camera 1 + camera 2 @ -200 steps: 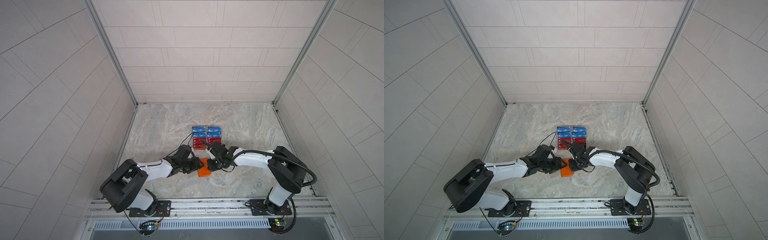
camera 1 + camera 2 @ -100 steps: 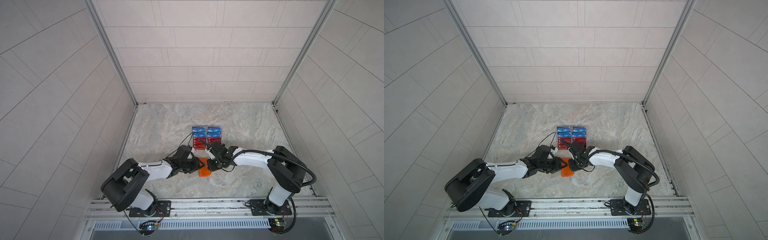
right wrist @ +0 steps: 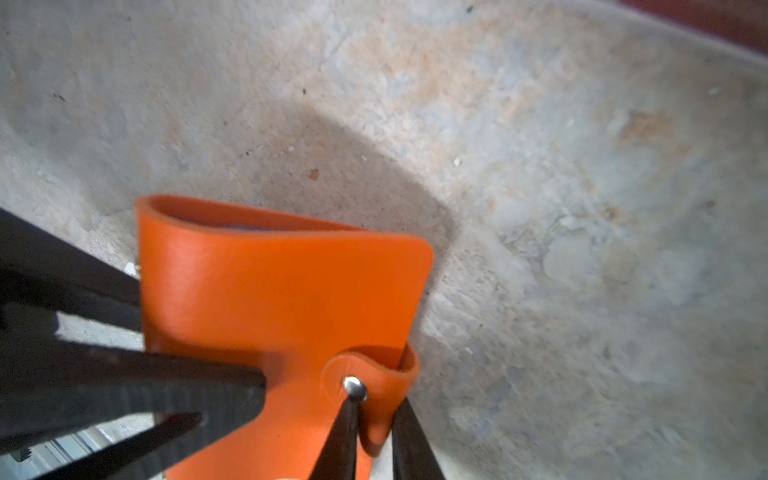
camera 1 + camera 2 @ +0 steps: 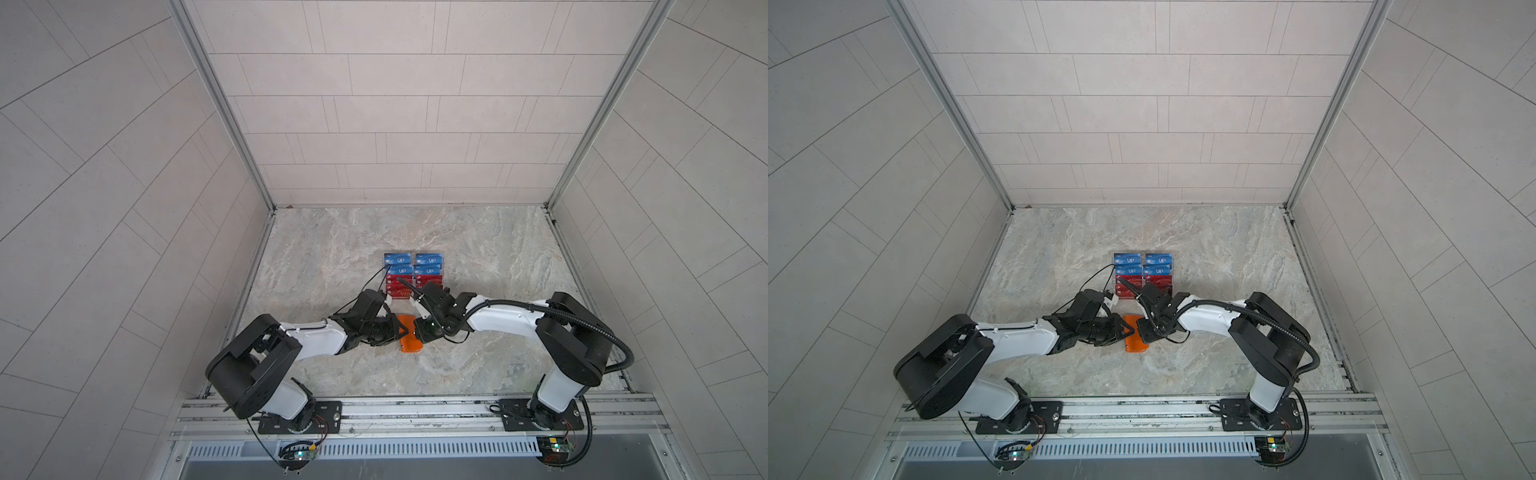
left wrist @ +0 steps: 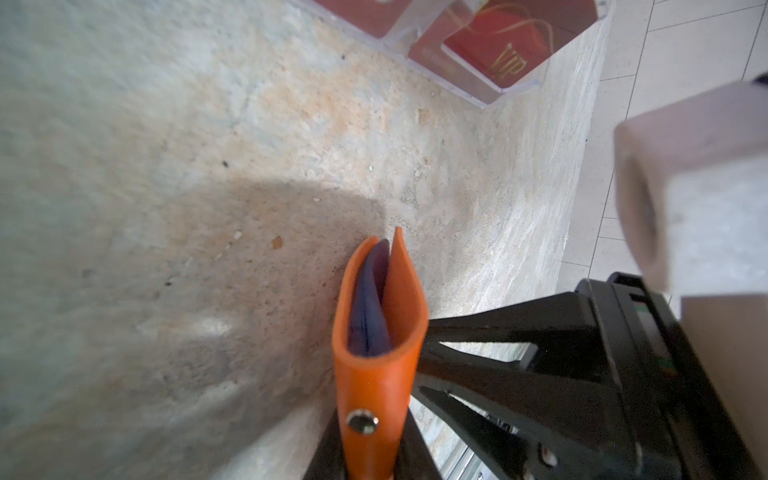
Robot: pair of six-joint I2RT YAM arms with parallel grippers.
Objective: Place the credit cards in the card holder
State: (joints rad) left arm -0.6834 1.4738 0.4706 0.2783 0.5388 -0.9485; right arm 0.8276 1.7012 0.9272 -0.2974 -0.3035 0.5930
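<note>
Left pincer (image 5: 370, 457) and right pincer (image 3: 376, 440) both clamp the orange card holder (image 4: 409, 343) from opposite sides, over the marble worktop (image 4: 332, 249).

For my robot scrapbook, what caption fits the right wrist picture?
The right gripper pinches the snap tab of the orange card holder while the left gripper holds its side.

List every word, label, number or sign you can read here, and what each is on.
"VIP", white, on the blue credit cards in the far tiers of the clear stand.
"VIP", gold, on a red credit card in the left wrist view.
Small print in the blue cards' corners: too small to read.
Lettering on the red cards in both top views: too blurred.
Orange card holder: no text visible.
</note>
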